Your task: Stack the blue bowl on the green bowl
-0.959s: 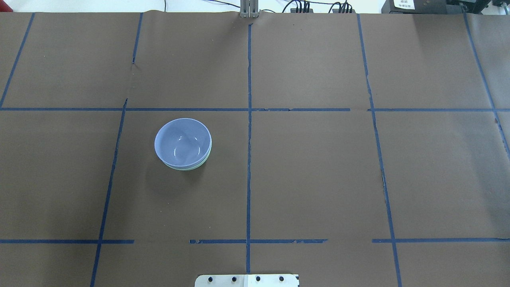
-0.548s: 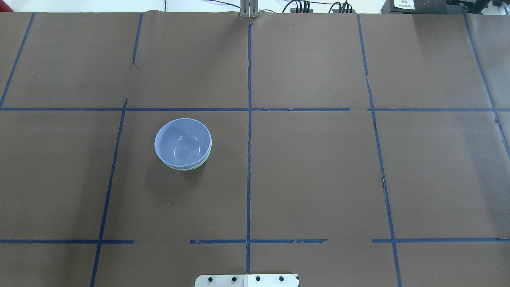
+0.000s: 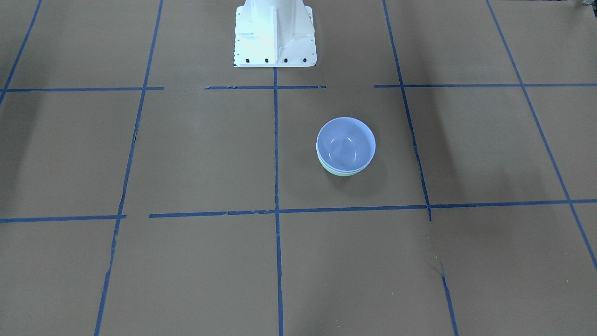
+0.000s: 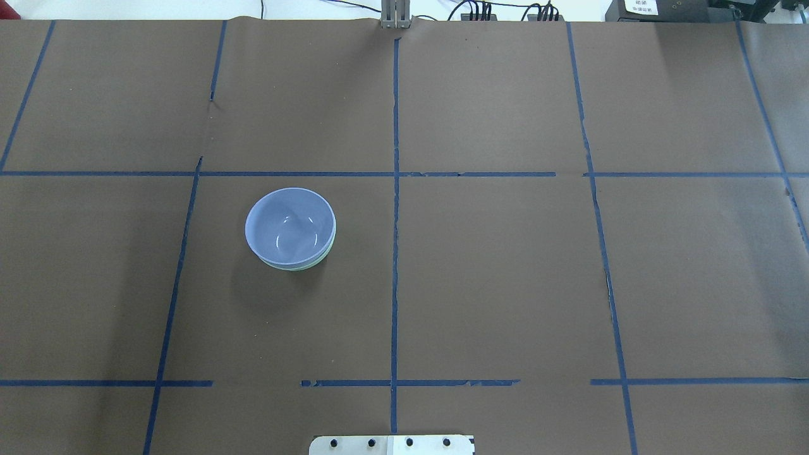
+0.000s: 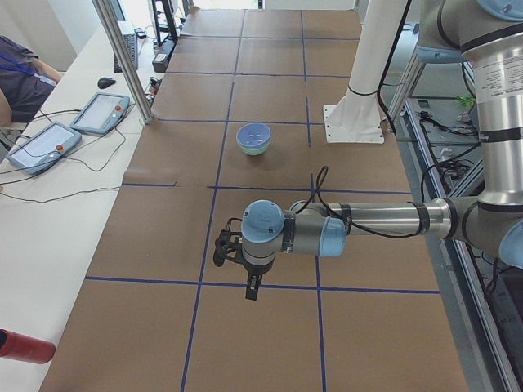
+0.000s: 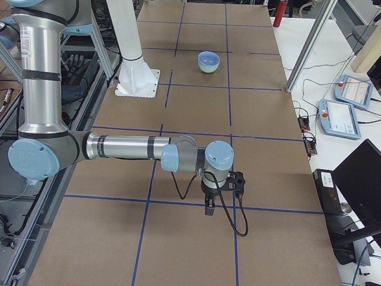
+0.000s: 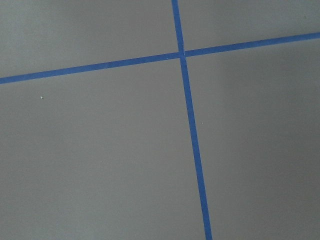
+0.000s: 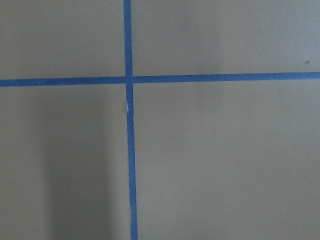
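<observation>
The periwinkle-blue bowl sits nested upright inside the mint-green bowl, of which only a thin rim shows. The stack stands on the brown table, left of the centre line. It also shows in the front view as blue bowl over green bowl, and in the left view and the right view. My left gripper hangs far from the bowls at the table's left end. My right gripper hangs at the right end. I cannot tell whether either is open or shut.
The white robot pedestal stands at the near table edge. Blue tape lines grid the brown paper. Teach pendants lie on side desks. A metal post stands at the far edge.
</observation>
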